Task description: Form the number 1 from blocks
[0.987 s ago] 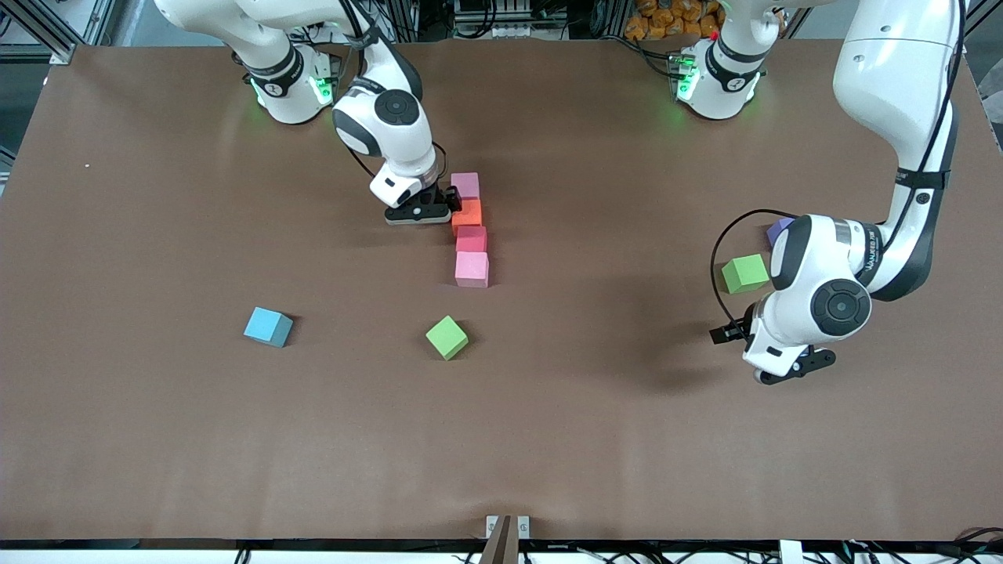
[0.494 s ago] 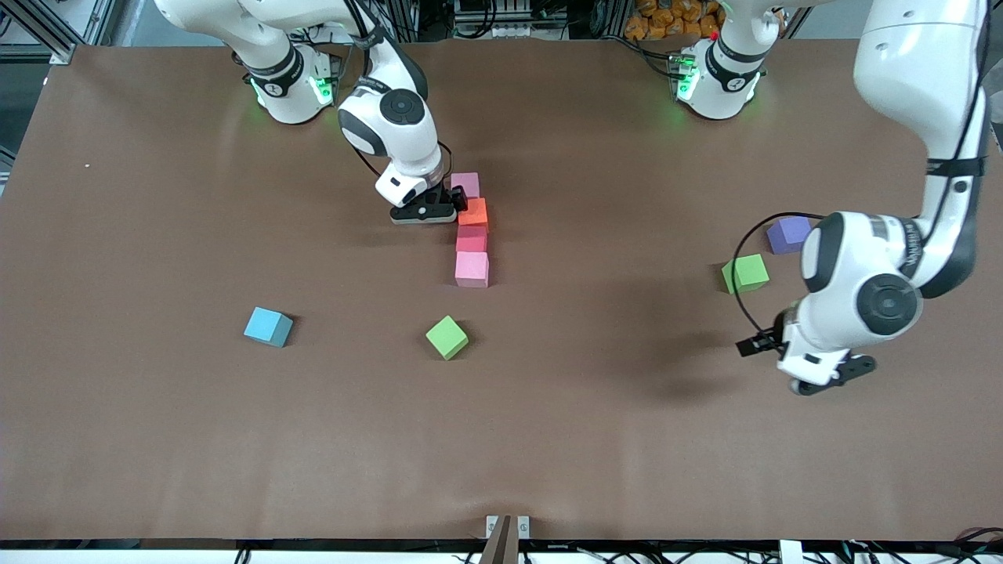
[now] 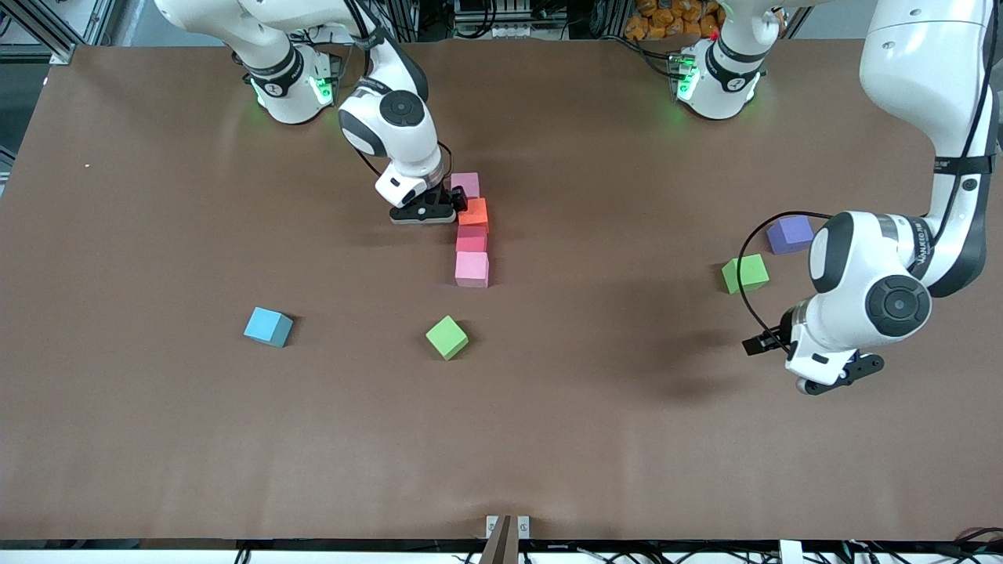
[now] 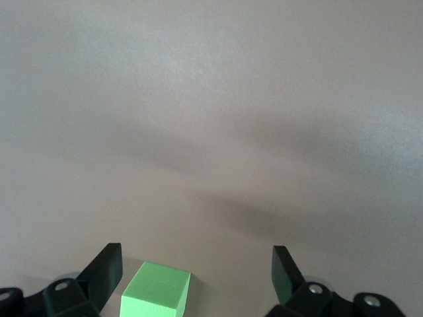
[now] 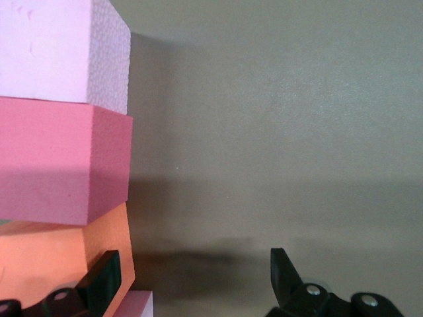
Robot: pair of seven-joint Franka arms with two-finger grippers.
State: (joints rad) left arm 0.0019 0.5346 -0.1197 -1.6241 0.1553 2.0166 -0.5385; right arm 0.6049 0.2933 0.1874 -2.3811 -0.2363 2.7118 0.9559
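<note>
We are nudging the orange block (image 3: 474, 212) in the mid-table column with our empty, wide right gripper (image 3: 453, 205); pushing crookedly could skew the line. The left gripper (image 4: 197, 277), wide and empty, is waiting near the table's left-arm edge.

We see a brown counter (image 3: 157, 439) with eight foam cubes resting on it. Near its middle four stand in a touching line running toward the front camera: a light pink block (image 3: 465, 185) farthest, then an orange block (image 3: 474, 213), a red block (image 3: 471, 239) and a pink block (image 3: 472, 269). Nearer the camera lie a green block (image 3: 447, 338) and, toward the right arm's end, a light blue block (image 3: 267, 327); toward the left arm's end sit another green cube (image 3: 744, 273) and a purple block (image 3: 790, 233) close together.
</note>
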